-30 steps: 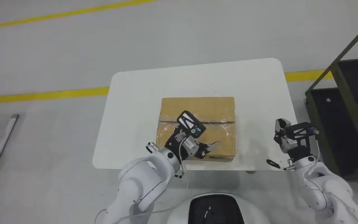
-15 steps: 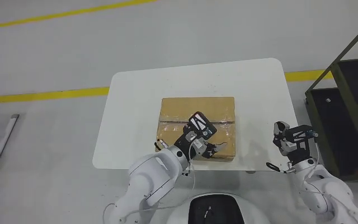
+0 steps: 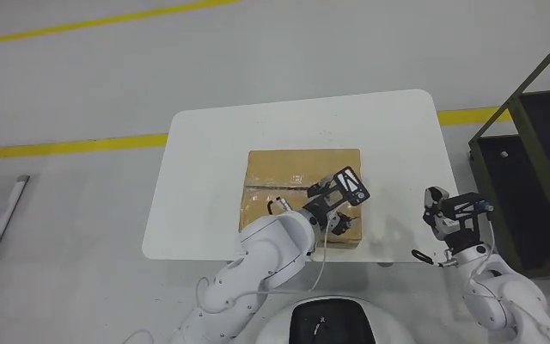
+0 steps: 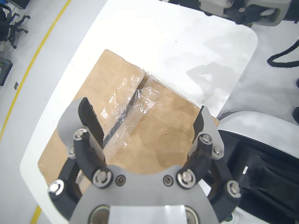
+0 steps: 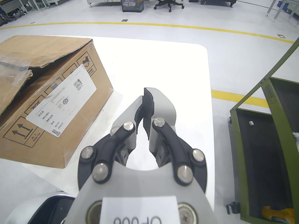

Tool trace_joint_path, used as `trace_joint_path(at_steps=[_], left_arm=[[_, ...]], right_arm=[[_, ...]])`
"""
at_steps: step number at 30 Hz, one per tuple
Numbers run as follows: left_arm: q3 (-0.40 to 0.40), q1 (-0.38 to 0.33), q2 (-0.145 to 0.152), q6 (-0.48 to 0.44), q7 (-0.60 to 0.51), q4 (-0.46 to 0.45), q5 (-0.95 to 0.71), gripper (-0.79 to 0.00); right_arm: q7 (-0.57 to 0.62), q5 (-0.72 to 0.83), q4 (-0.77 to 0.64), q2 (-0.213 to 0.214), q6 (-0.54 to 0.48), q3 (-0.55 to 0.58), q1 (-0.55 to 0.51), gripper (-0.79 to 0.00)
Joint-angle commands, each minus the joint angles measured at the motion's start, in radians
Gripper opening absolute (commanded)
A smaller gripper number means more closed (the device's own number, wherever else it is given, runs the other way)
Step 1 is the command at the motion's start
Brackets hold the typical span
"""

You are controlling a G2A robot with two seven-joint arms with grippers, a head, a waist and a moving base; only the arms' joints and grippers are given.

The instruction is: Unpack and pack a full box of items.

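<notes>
We see a brown cardboard box [image 3: 284,168] standing mid-table on the white table [image 3: 387,129], a bit toward the robot's side; top flaps are folded down, w/ crinkled clear tape [image 4: 137,103] along the centre seam; the seam is parted a little and shows a dark slit; at the box's right end the flap edge looks ragged and sits slightly raised. A white label [image 5: 62,102] is stuck on the right side wall, among printed handling marks.

L gripper [image 4: 143,108] is over the box's right half, near the edge closest to the robot; its two fingers are spread wide, nothing between them; one black pad [image 4: 90,117] sits just beside the taped seam, the other toward the box's near edge; we can't tell whether the tips touch the lid.

R gripper [image 5: 147,94] is at the table's right edge, between the box and a green-framed cart [image 5: 261,152]; it's apart from the box; its pads are pressed together w/ nothing pinched.

The cart stands on the floor just right of the table, dark inside; a small pale bit lies on its bottom. A yellow floor line [image 3: 86,146] runs across the grey floor behind the table.
</notes>
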Motion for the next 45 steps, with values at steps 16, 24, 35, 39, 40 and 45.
trace_joint_path(at_steps=[16, 24, 35, 39, 40, 45], left_arm=[[0.038, -0.043, -0.014, -0.055, -0.062, 0.075, 0.139, -0.203], [0.042, -0.046, -0.020, -0.055, -0.053, 0.077, 0.194, -0.320], [0.026, -0.024, -0.023, -0.050, -0.022, 0.052, 0.250, -0.508], [0.019, -0.012, -0.024, -0.051, -0.015, 0.041, 0.261, -0.588], [0.017, -0.010, -0.025, -0.048, -0.010, 0.036, 0.264, -0.671], [-0.007, 0.008, -0.025, -0.033, 0.010, 0.037, 0.265, -0.785]], right_arm=[[0.003, 0.002, -0.002, 0.001, 0.009, -0.006, 0.001, -0.785], [0.004, 0.003, -0.004, 0.002, 0.013, -0.006, 0.001, -0.785], [0.004, 0.008, -0.007, 0.002, 0.018, -0.010, -0.002, -0.785], [0.005, 0.009, -0.007, 0.002, 0.020, -0.012, -0.004, -0.785], [0.004, 0.009, -0.007, 0.002, 0.021, -0.012, -0.004, -0.785], [0.004, 0.012, -0.007, 0.002, 0.023, -0.014, -0.005, -0.785]])
